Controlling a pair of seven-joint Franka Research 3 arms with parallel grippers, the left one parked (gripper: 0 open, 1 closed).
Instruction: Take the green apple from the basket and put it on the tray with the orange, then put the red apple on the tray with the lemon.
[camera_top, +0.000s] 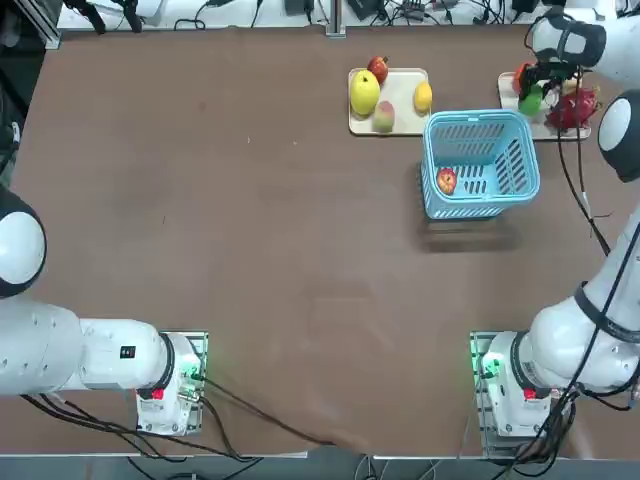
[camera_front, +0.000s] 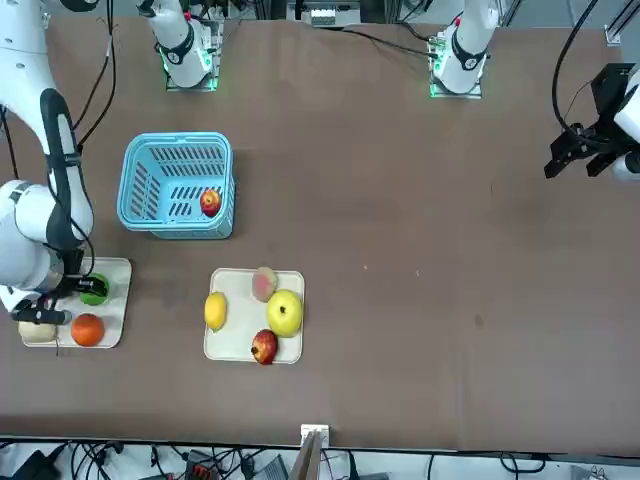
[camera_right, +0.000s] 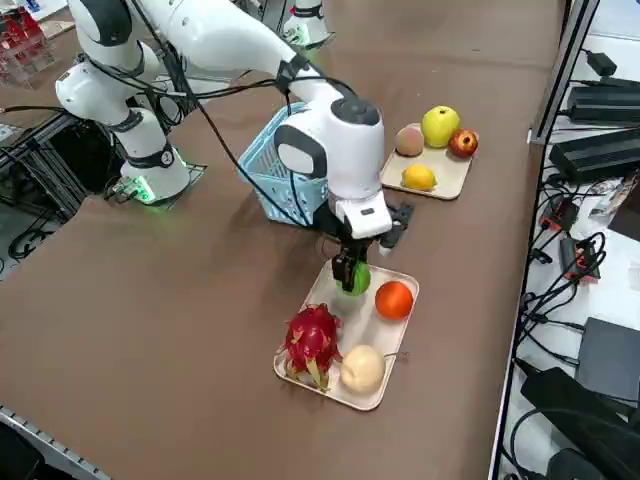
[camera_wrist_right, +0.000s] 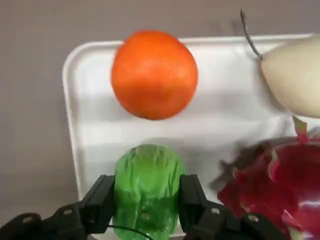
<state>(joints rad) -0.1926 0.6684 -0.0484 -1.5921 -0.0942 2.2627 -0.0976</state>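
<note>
My right gripper (camera_wrist_right: 147, 200) is shut on the green apple (camera_wrist_right: 147, 185), with a finger on each side of it. It holds the apple low over the tray with the orange (camera_right: 375, 330), at the corner nearest the basket; I cannot tell whether the apple touches the tray. The orange (camera_wrist_right: 154, 74) lies just beyond the apple on the same tray (camera_wrist_right: 100, 130). The red apple (camera_top: 446, 180) sits inside the light blue basket (camera_top: 480, 125). The tray with the lemon (camera_top: 400, 95) stands left of the basket, and the lemon (camera_top: 423, 96) is on it.
A dark red lumpy fruit (camera_right: 313, 343) and a pale beige round fruit (camera_right: 362, 368) fill the rest of the orange's tray. A big yellow fruit (camera_top: 364, 92), a peach-like fruit (camera_top: 383, 117) and a small dark red fruit (camera_top: 378, 68) share the lemon's tray.
</note>
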